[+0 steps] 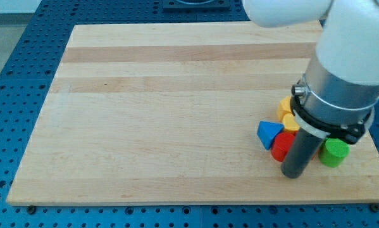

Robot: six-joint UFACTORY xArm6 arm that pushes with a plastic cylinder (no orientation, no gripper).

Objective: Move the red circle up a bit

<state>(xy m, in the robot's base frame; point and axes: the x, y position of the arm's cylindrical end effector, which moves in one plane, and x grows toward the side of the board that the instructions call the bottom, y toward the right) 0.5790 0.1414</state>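
The red circle (279, 147) lies near the board's lower right, partly hidden by my dark rod. My tip (293, 175) rests on the board just below and right of the red block, touching or nearly touching it. A blue triangle (268, 133) sits against the red block's upper left. Yellow blocks (286, 113) lie just above the red one, their shapes partly hidden by the arm. A green block (333, 152) sits to the right of my rod.
The wooden board (164, 107) lies on a blue perforated table (12, 76). The arm's white and grey body (347, 69) covers the board's right side. The board's bottom edge is close below my tip.
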